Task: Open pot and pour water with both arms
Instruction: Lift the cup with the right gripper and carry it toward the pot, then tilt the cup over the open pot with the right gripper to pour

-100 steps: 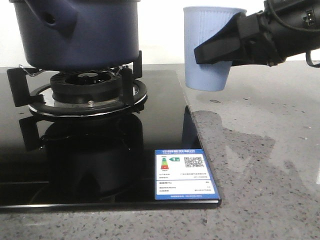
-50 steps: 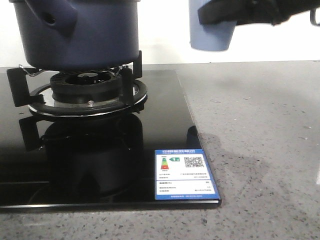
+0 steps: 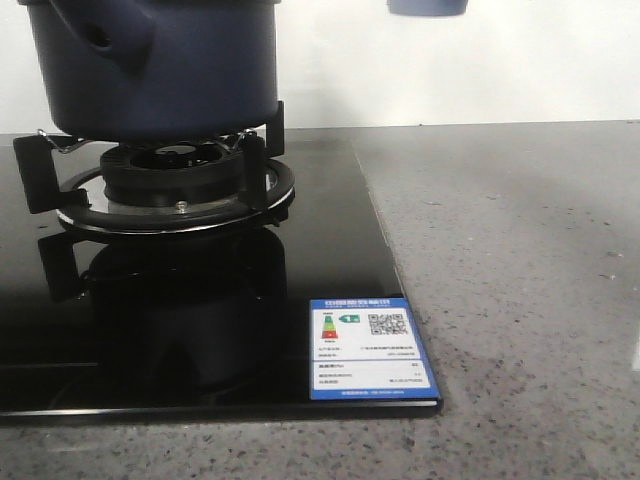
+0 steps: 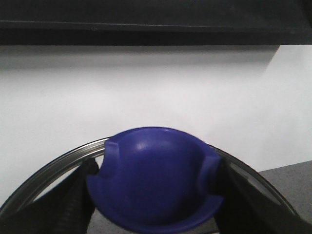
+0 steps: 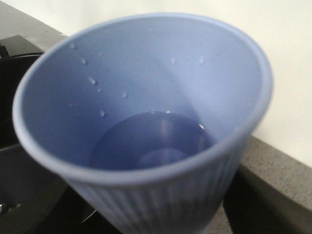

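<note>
The pot [image 3: 155, 65] sits on the burner grate [image 3: 165, 180] at the far left of the black glass cooktop [image 3: 200, 320], its stubby side handle with the round hole [image 3: 100, 38] turned toward the near left; its top edge runs out of the front view, so whether it is covered cannot be told from there. The burner's ring and prongs show under the pot, mirrored in the glass below; a blue and white energy label [image 3: 368, 347] lies stuck at the near right corner of the cooktop. To the right the grey speckled counter [image 3: 520, 280] stretches away to a white wall.

At the top edge of the front view, right of the pot and well apart from it, only the bottom of the light blue cup [image 3: 427, 6] shows, hanging in the air above the counter; the arm that carries it is out of that view. In the right wrist view the cup [image 5: 146, 126] fills the picture, ribbed outside, droplets on its inner wall and a little water at the bottom; the right gripper's dark fingers show at both sides of its lower part, gripping it.

In the left wrist view the left gripper [image 4: 156, 195] is pinched on a blue knob [image 4: 156, 180], one dark finger [image 4: 68, 200] at each side; the rim of a glass lid [image 4: 58, 163] curves around the knob, held against the white wall.
</note>
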### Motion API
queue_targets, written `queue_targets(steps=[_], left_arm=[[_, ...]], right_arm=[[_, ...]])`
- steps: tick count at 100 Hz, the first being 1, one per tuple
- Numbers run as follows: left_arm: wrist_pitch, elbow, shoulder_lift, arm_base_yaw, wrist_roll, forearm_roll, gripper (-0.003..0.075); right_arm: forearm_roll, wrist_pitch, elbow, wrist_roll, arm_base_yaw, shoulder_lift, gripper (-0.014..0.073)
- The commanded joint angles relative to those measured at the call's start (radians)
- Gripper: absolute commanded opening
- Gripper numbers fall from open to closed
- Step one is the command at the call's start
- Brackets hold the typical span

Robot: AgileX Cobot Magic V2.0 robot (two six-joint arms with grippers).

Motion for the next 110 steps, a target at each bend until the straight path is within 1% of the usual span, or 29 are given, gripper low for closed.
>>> queue_targets(steps=[1,5,13,25,33,47,64,83,110], left_arm=[[-0.084,-0.042,-0.04,0.001,-0.008,-0.016,0.0417],[-0.088,-0.042,-0.04,0.001,-0.008,-0.016,0.0417],[-0.09,-0.042,-0.04,0.001,-0.008,-0.016,0.0417],[-0.09,-0.042,-0.04,0.001,-0.008,0.003,0.0417],[-0.092,-0.042,-0.04,0.001,-0.008,0.003,0.0417],[-0.105,-0.042,-0.04,0.001,-0.008,0.008,0.0417],[-0.105,-0.042,-0.04,0.001,-0.008,0.01,0.0417],[-0.105,-0.042,-0.04,0.001,-0.008,0.01,0.0417],[-0.105,-0.042,-0.04,0.001,-0.008,0.01,0.0417]], right_arm=[[-0.021,0.021,-0.072,0.047,0.017,-0.047,0.0308],[-0.07,0.019,-0.09,0.071,0.035,-0.047,0.0308],[-0.152,-0.035,-0.12,0.101,0.084,-0.047,0.0308],[-0.206,-0.127,-0.151,0.108,0.173,-0.045,0.0308],[-0.216,-0.19,-0.162,0.108,0.228,-0.038,0.0308],[-0.264,-0.296,-0.185,0.108,0.296,-0.022,0.0308],[-0.388,-0.428,-0.191,0.108,0.365,-0.018,0.0308],[-0.483,-0.533,-0.191,0.108,0.393,-0.014,0.0308],[-0.604,-0.575,-0.191,0.108,0.395,0.014,0.0309]])
